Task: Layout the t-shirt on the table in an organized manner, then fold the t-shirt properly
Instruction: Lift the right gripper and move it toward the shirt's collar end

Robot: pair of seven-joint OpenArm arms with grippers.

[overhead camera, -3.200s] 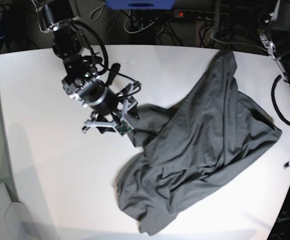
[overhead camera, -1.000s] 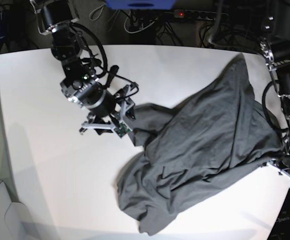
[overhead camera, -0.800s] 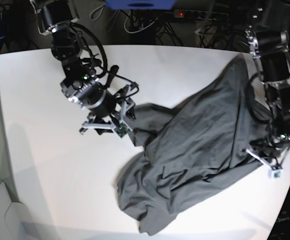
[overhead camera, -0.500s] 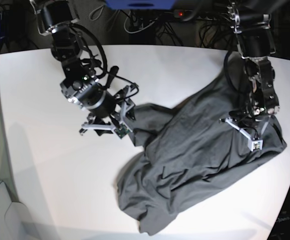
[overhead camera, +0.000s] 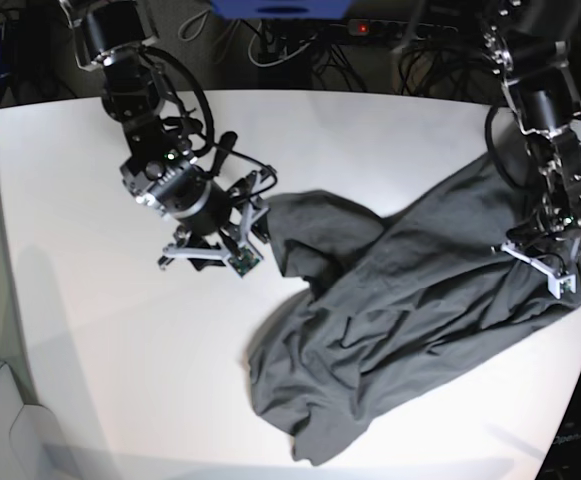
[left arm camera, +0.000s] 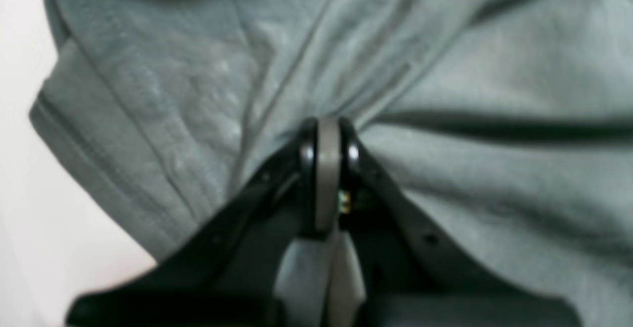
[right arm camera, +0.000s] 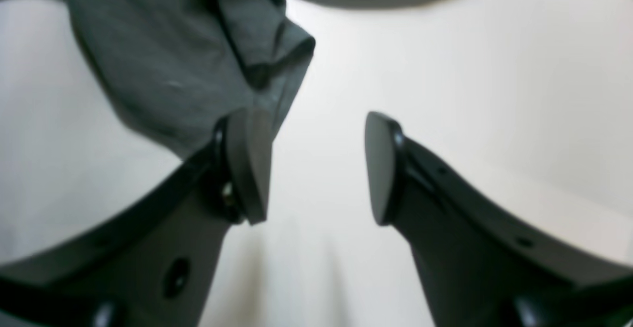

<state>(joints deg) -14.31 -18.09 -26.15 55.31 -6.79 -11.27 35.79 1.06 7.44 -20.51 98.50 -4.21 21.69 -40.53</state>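
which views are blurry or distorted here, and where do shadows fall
Left wrist view: soft all over, the shut left gripper and t-shirt folds smeared. Right wrist view: near fingers blurred, a faint shadow streak below them on the table. Base view: sharpest, though the table edge bows as with a wide lens; a soft shadow lies on its left side.
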